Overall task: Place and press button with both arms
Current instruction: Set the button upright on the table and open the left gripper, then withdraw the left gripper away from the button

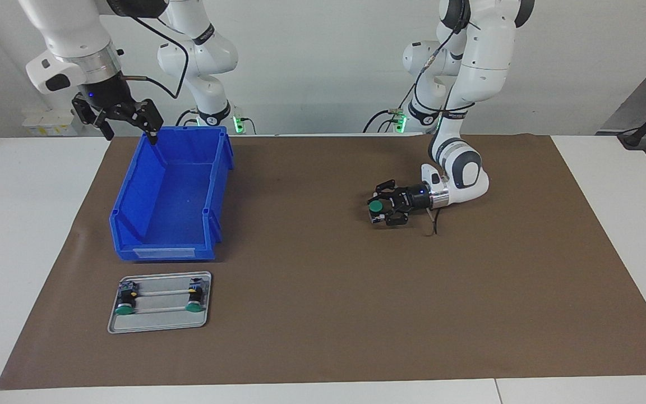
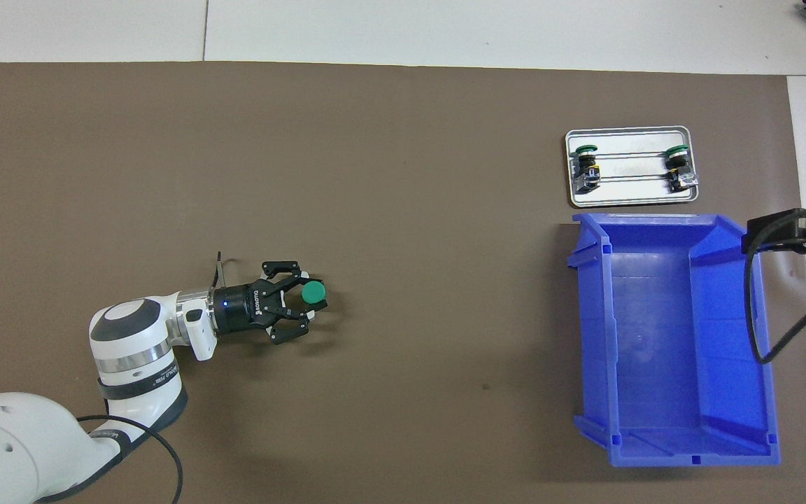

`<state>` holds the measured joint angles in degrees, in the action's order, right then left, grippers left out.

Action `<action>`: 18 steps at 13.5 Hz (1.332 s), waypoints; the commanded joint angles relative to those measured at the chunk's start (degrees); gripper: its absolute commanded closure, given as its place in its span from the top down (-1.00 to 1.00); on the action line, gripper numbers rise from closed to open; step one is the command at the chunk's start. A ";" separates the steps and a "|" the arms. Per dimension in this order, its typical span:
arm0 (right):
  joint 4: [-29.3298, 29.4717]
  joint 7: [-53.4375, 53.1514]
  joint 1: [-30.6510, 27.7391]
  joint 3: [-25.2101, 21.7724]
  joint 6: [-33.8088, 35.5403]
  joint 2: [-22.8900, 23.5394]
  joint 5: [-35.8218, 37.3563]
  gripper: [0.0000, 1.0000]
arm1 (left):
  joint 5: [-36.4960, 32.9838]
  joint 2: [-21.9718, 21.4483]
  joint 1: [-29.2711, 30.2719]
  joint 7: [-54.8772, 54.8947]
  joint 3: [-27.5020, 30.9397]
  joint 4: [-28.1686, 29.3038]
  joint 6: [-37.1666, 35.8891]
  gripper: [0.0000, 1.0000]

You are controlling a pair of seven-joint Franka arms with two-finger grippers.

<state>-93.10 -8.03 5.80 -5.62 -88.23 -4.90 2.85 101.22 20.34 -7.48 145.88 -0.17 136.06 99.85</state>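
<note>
My left gripper (image 1: 378, 210) lies low and level over the brown mat toward the left arm's end of the table, its fingers closed around a button (image 1: 377, 206) that stands with its round green cap up. The overhead view shows the same gripper (image 2: 310, 301) and green cap (image 2: 314, 292). The button's body is hidden under the cap and between the fingers. My right gripper (image 1: 128, 128) hangs open and empty in the air over the blue bin's end farther from the robots; only its tips (image 2: 753, 241) show in the overhead view.
An empty blue bin (image 1: 163, 247) (image 2: 662, 222) stands toward the right arm's end. Farther from the robots, beside it, a small metal tray (image 1: 160, 325) (image 2: 627, 199) holds two more green-capped buttons (image 1: 125, 300) (image 1: 193, 297) lying on their sides.
</note>
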 commanded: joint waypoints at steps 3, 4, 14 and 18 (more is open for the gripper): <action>-1.21 1.17 -0.44 0.34 -0.54 -0.90 -0.92 1.00 | 0.91 -0.48 -0.17 1.60 0.26 1.31 -1.50 0.66; -1.21 1.17 -0.44 0.34 -0.63 -0.90 -0.92 1.00 | 0.91 -0.57 0.18 1.51 0.26 1.40 -1.94 0.76; -1.21 1.17 -0.44 0.34 -0.63 -0.90 -0.92 1.00 | -19.78 -1.45 17.12 -23.40 0.70 -10.69 -13.79 0.83; -1.21 1.17 -0.44 0.34 -0.54 -0.90 -0.92 1.00 | -36.15 -2.41 22.50 -45.64 0.61 -27.30 -21.51 0.84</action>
<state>-93.10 -8.03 5.80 -5.62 -88.23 -4.90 2.85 71.10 17.85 13.52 108.84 1.02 116.01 81.93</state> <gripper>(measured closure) 0.000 0.079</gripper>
